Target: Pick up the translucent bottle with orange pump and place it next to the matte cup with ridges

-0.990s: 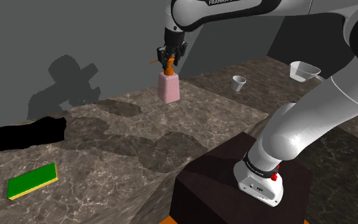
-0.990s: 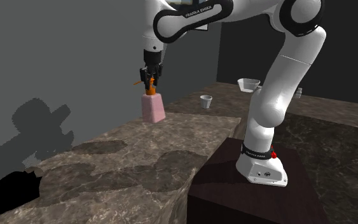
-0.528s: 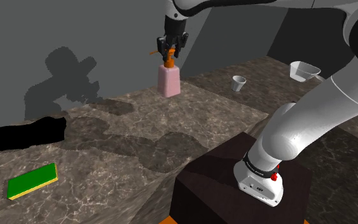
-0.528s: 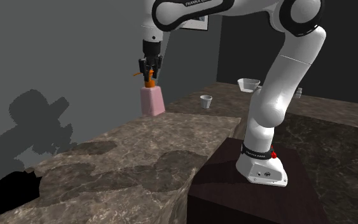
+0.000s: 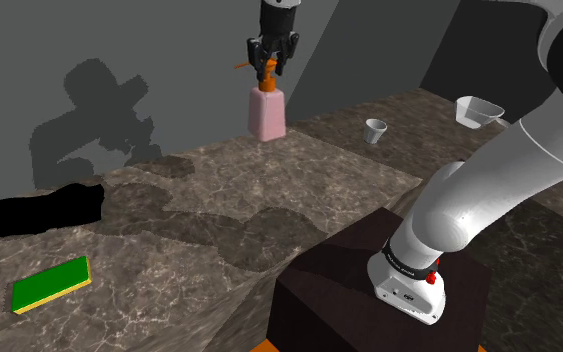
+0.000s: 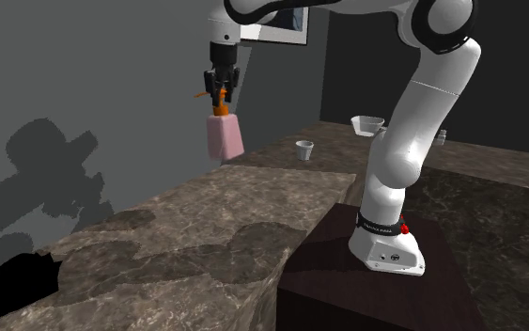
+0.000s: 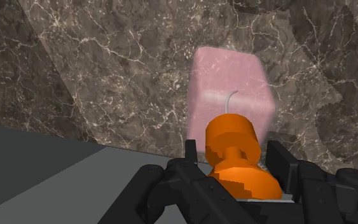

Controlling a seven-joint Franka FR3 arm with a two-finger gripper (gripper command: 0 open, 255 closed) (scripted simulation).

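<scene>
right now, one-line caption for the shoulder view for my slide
Black tool holds a pink pump bottle by its orange pump above the marbled counter

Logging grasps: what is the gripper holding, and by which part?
The gripper holds the pink bottle by its orange pump, clear of the counter.
</scene>
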